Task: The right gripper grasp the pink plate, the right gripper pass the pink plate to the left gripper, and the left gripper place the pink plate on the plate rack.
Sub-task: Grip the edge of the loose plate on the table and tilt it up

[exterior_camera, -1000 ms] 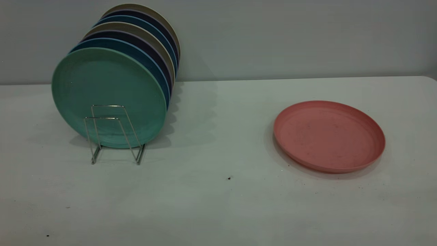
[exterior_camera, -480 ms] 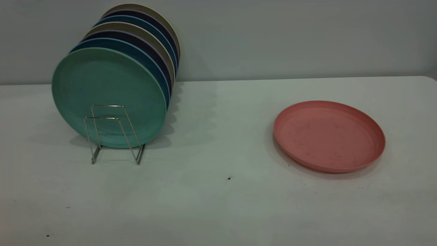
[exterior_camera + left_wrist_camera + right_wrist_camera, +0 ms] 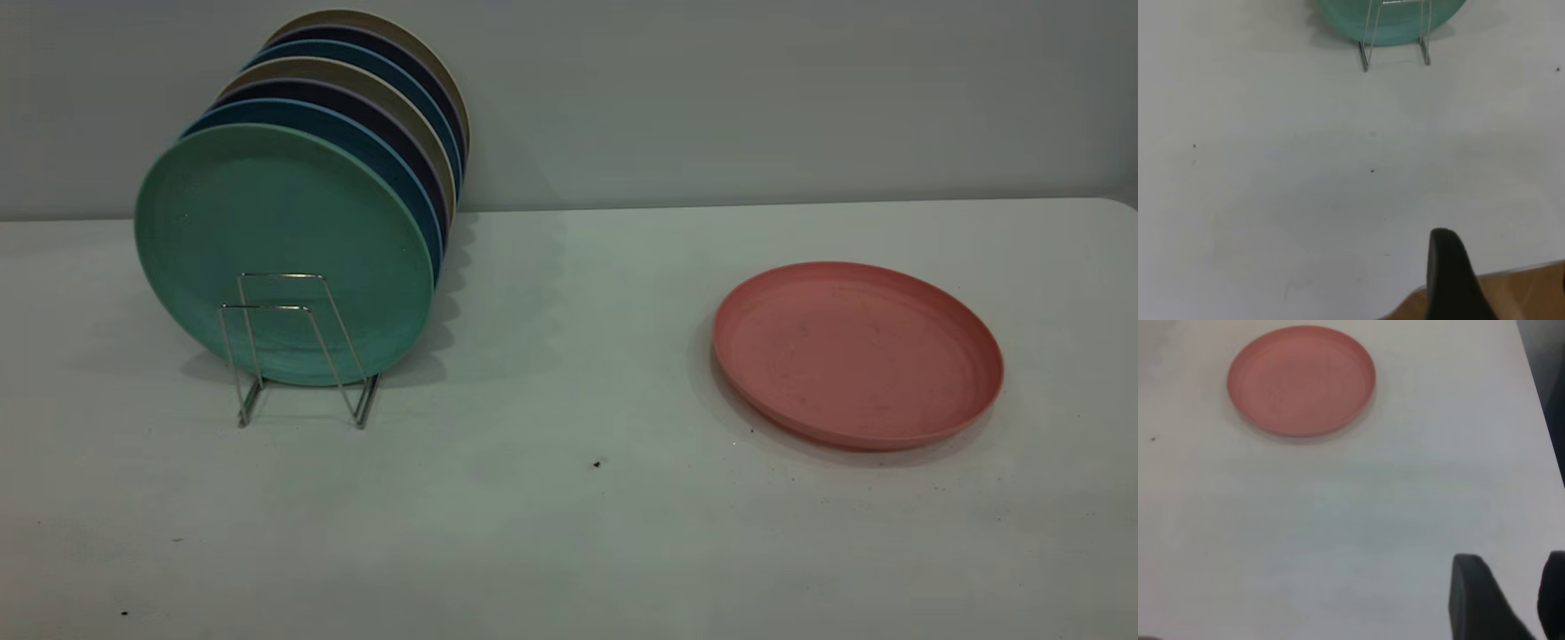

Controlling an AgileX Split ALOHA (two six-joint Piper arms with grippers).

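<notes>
The white table (image 3: 569,524) spreads under everything, and I take the plate rack (image 3: 298,351) on it as my landmark. The rack is a low run of silver wire loops, with its two nearest loops bare. Behind those loops stands a row of upright plates: a teal-green plate (image 3: 267,231) in front, then blue plates (image 3: 391,151) and beige and dark ones packed close behind it. All of them rise far above the wire.

The pink plate (image 3: 858,356) lies flat on the table, well apart from the rack, off to the rack's right in the exterior view. Its rim faces up and nothing touches it.

My right gripper (image 3: 1525,600) hangs over bare table, well away from the pink plate (image 3: 1301,380) and farther still from the rack. Two dark fingers show, with a clear gap of table between them, so they stand apart and hold nothing.

My left gripper (image 3: 1451,277) hangs near the table's edge, well short of the rack (image 3: 1395,40). Only one dark finger shows there, but the gripper stands partly open.

A small dark speck (image 3: 597,463) sits on the table between the rack and the pink plate.
</notes>
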